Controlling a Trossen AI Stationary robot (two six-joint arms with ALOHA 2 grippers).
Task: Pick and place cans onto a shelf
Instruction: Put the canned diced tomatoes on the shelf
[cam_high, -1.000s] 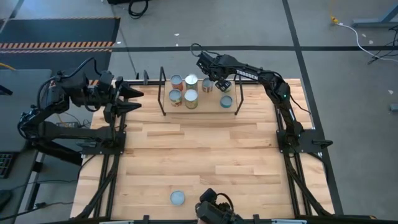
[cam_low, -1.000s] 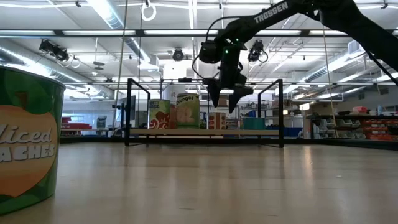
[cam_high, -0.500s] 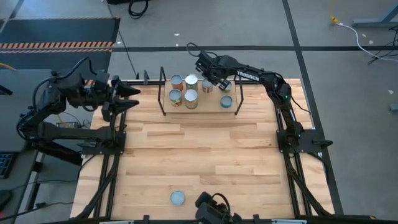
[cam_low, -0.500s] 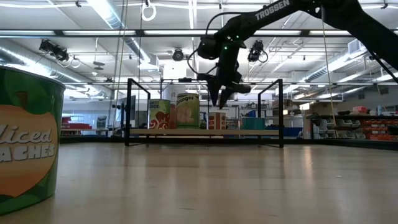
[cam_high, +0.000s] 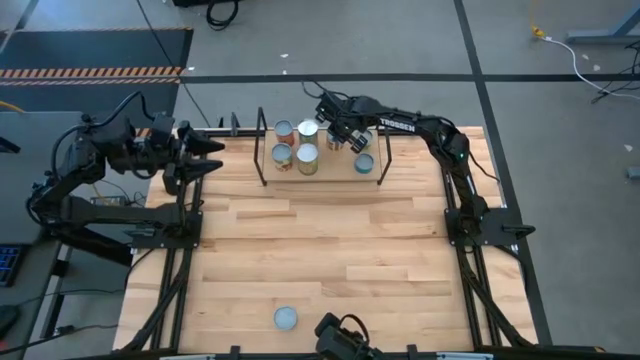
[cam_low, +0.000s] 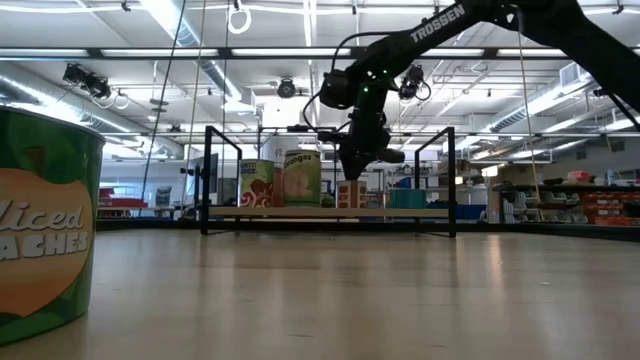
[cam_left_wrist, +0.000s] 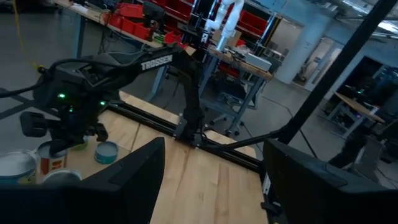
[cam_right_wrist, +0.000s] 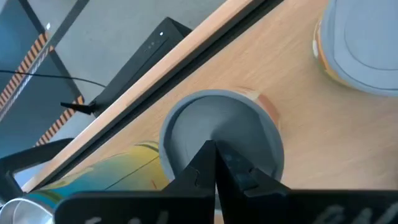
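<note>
Right claw (cam_high: 341, 137) fully closed, empty, hovering directly over a can (cam_right_wrist: 219, 134) on the shelf (cam_high: 325, 170). Seven cans there. Last can (cam_high: 286, 318) stands upright at counter (cam_high: 320, 240) near edge, well apart from both; left claw (cam_high: 214, 158) open, waiting at far-left corner.

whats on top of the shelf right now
Seven cans stand on the shelf: four clustered at its left half, one near the middle, two at the right, one of them teal. The shut right gripper hangs over one, hiding most of it.
</note>
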